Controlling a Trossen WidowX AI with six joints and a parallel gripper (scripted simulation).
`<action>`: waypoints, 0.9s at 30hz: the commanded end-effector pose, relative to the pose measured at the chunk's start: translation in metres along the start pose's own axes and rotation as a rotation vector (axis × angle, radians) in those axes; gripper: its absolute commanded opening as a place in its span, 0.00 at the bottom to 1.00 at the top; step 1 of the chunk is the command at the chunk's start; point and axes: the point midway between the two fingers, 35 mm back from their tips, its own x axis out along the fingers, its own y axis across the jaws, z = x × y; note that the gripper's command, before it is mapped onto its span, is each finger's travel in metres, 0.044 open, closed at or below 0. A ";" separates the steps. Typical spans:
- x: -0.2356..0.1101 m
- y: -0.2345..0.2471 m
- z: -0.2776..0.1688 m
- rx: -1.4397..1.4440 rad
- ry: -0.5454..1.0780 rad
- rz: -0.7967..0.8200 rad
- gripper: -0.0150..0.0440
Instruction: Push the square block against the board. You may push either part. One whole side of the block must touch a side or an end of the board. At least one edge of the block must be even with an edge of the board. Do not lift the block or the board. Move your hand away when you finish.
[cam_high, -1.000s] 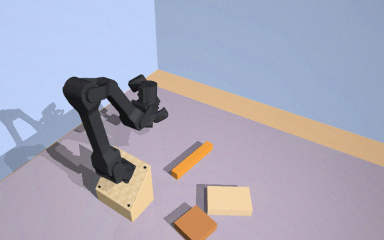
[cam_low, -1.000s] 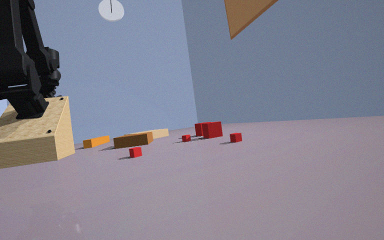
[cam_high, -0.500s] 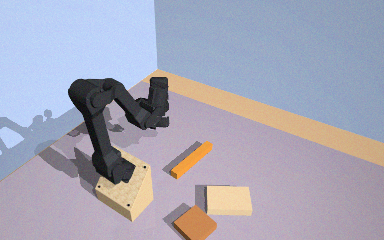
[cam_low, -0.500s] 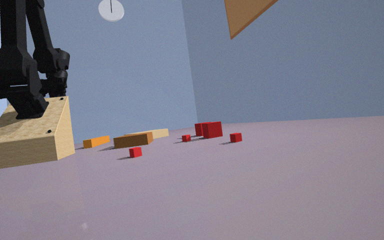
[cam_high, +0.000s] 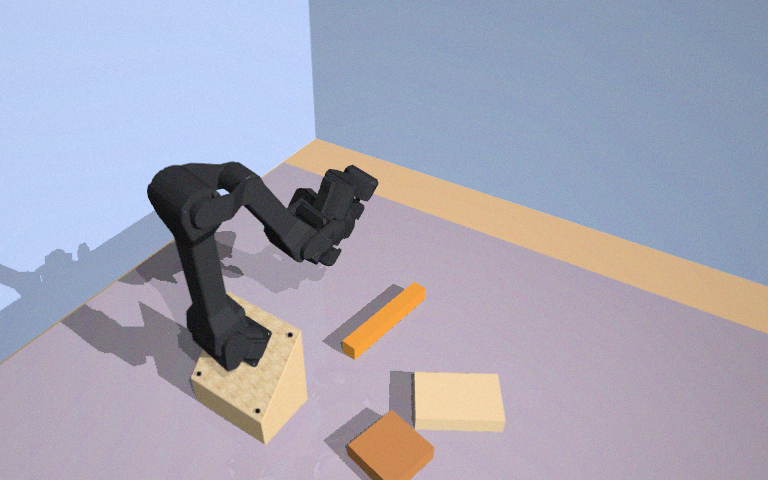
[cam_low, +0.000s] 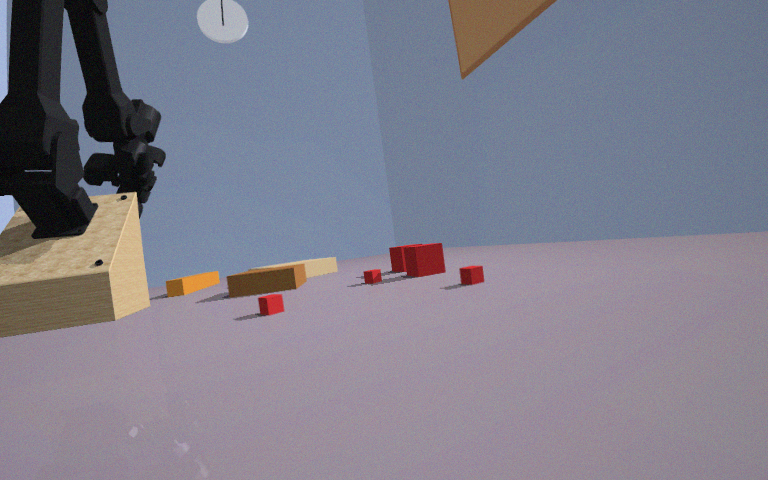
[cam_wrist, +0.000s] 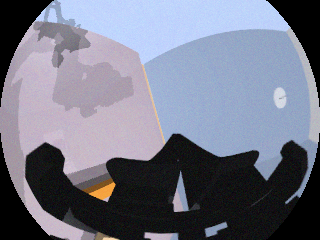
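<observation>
The board (cam_high: 385, 319) (cam_low: 192, 283) is a long orange bar lying flat on the floor in front of the arm; a sliver of it shows in the wrist view (cam_wrist: 100, 191). The square block (cam_high: 390, 447) (cam_low: 266, 280) is brown-orange and lies flat near the front, well apart from the board. One of its corners is close to a pale tan slab (cam_high: 458, 400) (cam_low: 317, 264). My gripper (cam_high: 361, 182) (cam_low: 141, 127) (cam_wrist: 178, 160) is shut on nothing. It hangs in the air behind the board, pointing up and away, and touches neither part.
The arm stands on a wooden wedge base (cam_high: 271, 390) (cam_low: 67, 283) left of the parts. Several small red cubes (cam_low: 270, 304) (cam_low: 419, 259) (cam_low: 471, 275) lie on the floor in the exterior view. A tan strip (cam_high: 566, 237) runs along the far wall.
</observation>
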 end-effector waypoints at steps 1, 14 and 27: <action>-0.002 0.000 -0.013 0.123 0.050 0.010 0.25; -0.013 0.010 -0.055 0.540 0.214 0.039 0.25; -0.030 0.023 -0.094 0.945 0.391 0.028 0.25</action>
